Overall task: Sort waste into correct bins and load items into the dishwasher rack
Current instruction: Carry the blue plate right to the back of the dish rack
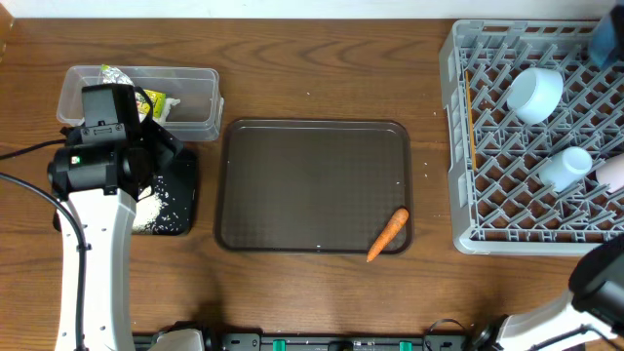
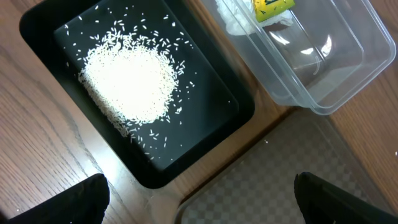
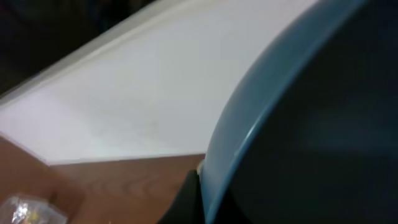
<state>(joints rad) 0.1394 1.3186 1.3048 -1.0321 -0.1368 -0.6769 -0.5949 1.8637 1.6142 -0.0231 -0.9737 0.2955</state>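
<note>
White rice (image 2: 127, 84) lies heaped in the black tray (image 2: 205, 134), which shows under my left arm in the overhead view (image 1: 180, 200). The clear tub (image 1: 195, 97) holds the yellow-green wrapper (image 2: 270, 7) and white tissue (image 2: 233, 22). The orange carrot (image 1: 388, 235) lies at the front right of the brown serving tray (image 1: 312, 185). My left gripper (image 2: 202, 205) is open and empty above the gap between black tray and brown tray. My right gripper (image 3: 199, 193) holds the rim of the dark-blue dish (image 3: 311, 124), whose edge shows over the rack's far right corner (image 1: 606, 44).
The grey dishwasher rack (image 1: 453, 146) stands at the right with a white cup (image 1: 534, 93) and a pale cup (image 1: 565, 168) lying in it. My right arm (image 1: 600, 283) crosses its front right corner.
</note>
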